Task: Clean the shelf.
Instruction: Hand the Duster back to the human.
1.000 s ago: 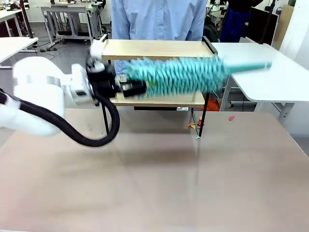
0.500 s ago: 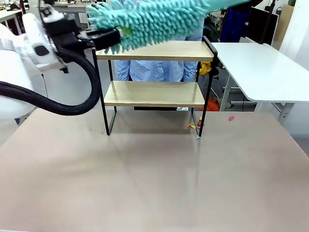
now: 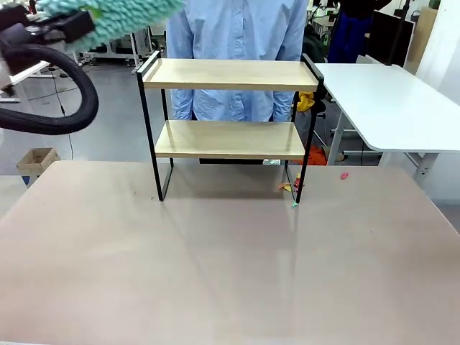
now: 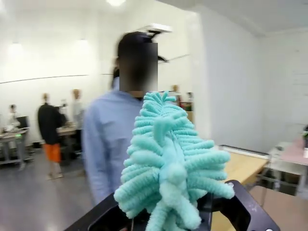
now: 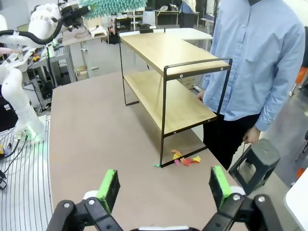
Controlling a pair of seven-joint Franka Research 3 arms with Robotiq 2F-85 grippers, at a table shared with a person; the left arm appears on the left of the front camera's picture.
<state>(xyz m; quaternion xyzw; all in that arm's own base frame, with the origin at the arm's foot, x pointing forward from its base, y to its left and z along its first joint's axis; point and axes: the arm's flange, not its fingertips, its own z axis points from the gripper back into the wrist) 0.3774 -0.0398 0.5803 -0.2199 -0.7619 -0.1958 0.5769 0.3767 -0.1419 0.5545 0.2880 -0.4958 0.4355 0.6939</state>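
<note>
The shelf (image 3: pixel 228 118) stands upright at the far middle of the worktop (image 3: pixel 215 266), its two wooden boards bare and its black legs on the brown surface. A few small coloured scraps (image 3: pixel 290 188) lie on the worktop just beside its near right leg. A person in a light blue shirt (image 3: pixel 237 29) stands right behind the shelf, at the far side. The left gripper (image 3: pixel 68 27) is up at the far left, well above and to the left of the top board, its jaws clamped on the head of a teal fluffy duster (image 3: pixel 126 13), which points right and clear of the shelf. In the left wrist view the duster (image 4: pixel 168 163) rises between the black jaws toward the person. The right gripper (image 5: pixel 163 185) hangs high over the right end of the worktop, jaws spread wide with nothing between the green pads (image 5: pixel 109 186), well apart from the shelf (image 5: pixel 168 77).
</note>
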